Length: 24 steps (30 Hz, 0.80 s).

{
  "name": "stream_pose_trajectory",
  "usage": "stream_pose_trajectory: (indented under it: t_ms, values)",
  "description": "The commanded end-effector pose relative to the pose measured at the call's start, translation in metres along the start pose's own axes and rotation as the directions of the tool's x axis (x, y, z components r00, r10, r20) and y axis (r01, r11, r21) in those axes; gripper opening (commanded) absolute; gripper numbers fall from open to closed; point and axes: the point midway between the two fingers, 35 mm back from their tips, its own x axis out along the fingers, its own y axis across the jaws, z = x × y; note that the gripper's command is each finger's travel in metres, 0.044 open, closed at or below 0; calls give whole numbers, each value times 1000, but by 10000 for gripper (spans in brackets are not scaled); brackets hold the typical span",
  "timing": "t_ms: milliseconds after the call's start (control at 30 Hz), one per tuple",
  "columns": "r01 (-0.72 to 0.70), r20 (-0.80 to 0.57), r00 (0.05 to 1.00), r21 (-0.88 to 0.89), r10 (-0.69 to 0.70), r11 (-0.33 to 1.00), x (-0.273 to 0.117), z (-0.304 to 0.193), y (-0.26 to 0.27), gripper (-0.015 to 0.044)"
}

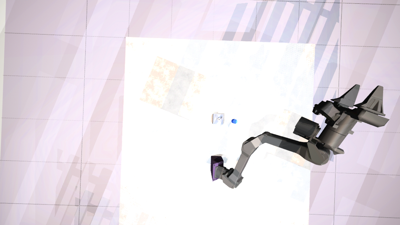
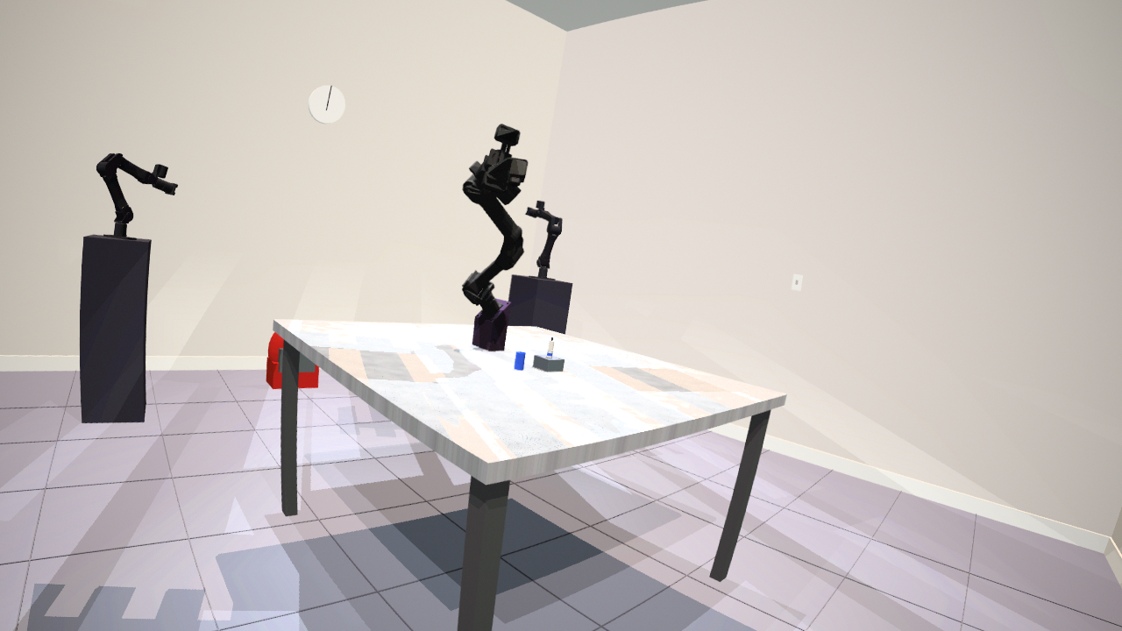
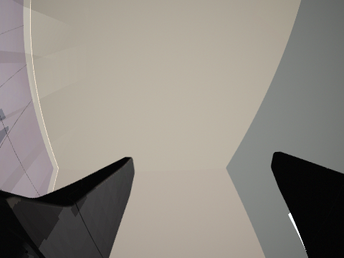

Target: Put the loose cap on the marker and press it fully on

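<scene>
Evidently the work is all ahead: small blue cylindrical cap (image 1: 234, 121) (image 2: 519, 360) stands loose on the pale, patchy-patterned table (image 1: 167, 139) (image 2: 439, 407), just beside the grey square holder block (image 1: 214, 122) (image 2: 548, 364), apart from it. Block presumably serves as a socket, keeping the slim white marker (image 1: 218, 119) (image 2: 550, 347) upright, dark tip upward, so the cap can come straight down over it. Cap's loose stand beside it likely leaves room for fingers on both sides; the carry should be short.

Black two-fingered gripper (image 1: 368, 84) (image 3: 206, 163) has its jaws wide apart, nothing between them. Carried high, well away from cap and marker; wrist view meets only walls, floor and ceiling past the fingers. Reads as a clear-of-the-work pose, jaws spread ready for a grasp. Next move calls for swinging back over the table and lowering around the cap; a careless approach could tip it.

Looks: cap plain saturated blue, upright, taller than wide, lighter at one side from above. Marker pale-bodied with a blue band low down, narrowing to the dark tip. Block low, flat-topped, dark grey from the side, washed pale from above. Finer surface detail too small to tell.
</scene>
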Motion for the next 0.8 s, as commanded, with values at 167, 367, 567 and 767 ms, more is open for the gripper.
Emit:
stream_pose_trajectory:
  t_ms: [167, 367, 567, 767]
  values:
    - [119, -60, 991, 43, -116, 992, -18, -22, -41, 247]
    - [347, -206, 926, 125, -318, 929, -65, -74, -109, 247]
    - [555, -379, 803, 194, -460, 809, -126, -134, -152, 247]
    - [741, -567, 633, 246, -528, 625, -197, -201, -169, 247]
